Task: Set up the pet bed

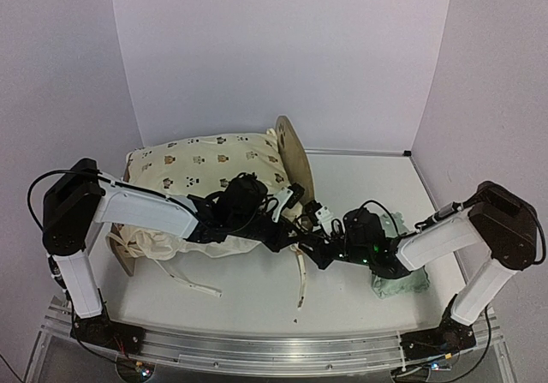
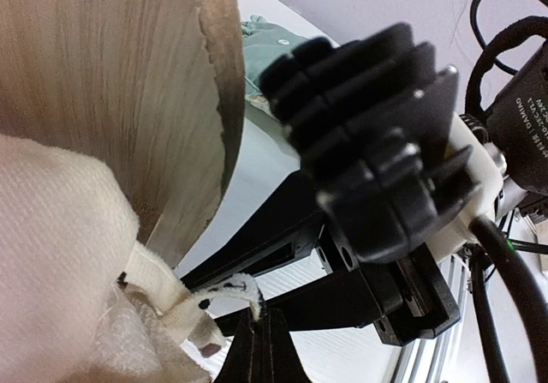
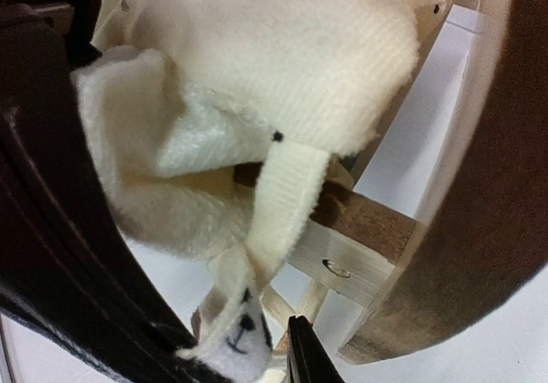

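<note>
Left gripper (image 2: pixel 259 340) clamped shut on cushion tie (image 2: pixel 224 290), probably to keep strap taut beside headboard (image 2: pixel 111 100). Right gripper (image 3: pixel 257 357) at tie end (image 3: pixel 238 338) by side rail (image 3: pixel 360 246); clamped or loosened, cannot tell. Beyond, pet bed (image 1: pixel 295 156) sits far left on table (image 1: pixel 257 306), with cushion (image 1: pixel 205 164) laid in, apparently for tying to frame.

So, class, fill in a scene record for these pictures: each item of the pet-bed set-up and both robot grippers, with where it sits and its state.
pet bed: wooden frame, headboard at its right end
cushion: bear print, lying on the frame
pillow: mint, on the table, near right
left gripper: jaws shut at a cushion tie
right gripper: at a second tie; grip unclear
loose tie: trailing on the table
</note>
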### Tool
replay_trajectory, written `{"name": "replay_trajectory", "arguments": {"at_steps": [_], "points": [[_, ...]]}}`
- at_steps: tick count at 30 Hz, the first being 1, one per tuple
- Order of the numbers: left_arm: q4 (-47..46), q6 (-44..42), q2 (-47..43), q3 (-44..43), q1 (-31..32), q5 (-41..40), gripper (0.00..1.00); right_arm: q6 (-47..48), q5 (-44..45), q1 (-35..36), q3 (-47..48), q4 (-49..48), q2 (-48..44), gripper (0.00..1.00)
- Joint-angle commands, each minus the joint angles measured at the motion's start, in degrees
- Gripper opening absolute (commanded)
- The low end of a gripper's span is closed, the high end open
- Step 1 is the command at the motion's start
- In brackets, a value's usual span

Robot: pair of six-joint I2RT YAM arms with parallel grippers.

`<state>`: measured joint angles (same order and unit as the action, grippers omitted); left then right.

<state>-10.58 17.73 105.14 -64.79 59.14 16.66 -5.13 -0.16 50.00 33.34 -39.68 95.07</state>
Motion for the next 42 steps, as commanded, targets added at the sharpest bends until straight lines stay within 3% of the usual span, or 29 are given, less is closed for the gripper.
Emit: {"name": "replay_trajectory", "arguments": {"at_steps": [1, 6, 15, 27, 39, 42], "points": [[-2.4, 1.7, -2.7, -0.2, 0.3, 2.3, 0.00, 3.1, -2.6, 0.1, -2.5, -11.9, 1.1, 0.22], [-1.8, 2.9, -3.4, -0.5, 0.3, 2.8, 0.00, 2.1, -6.4, -1.6, -3.5, -16.2, 2.4, 0.26], [-0.3, 5.4, -4.9, -1.4, 0.3, 4.3, 0.00, 2.5, -5.6, -2.5, -3.8, -20.6, 4.1, 0.29], [0.3, 6.1, -5.0, -2.5, 0.3, 5.9, 0.00, 0.6, -10.0, -3.6, -1.7, -21.7, 6.5, 0.37], [-0.8, 7.9, -3.7, -3.4, 0.3, 8.7, 0.00, -0.6, -7.8, -3.7, -1.0, -26.3, 9.4, 0.29], [-0.7, 8.0, -3.7, -3.7, 0.3, 8.8, 0.00, -0.6, -7.6, -3.6, -1.2, -27.1, 9.2, 0.23]]}}
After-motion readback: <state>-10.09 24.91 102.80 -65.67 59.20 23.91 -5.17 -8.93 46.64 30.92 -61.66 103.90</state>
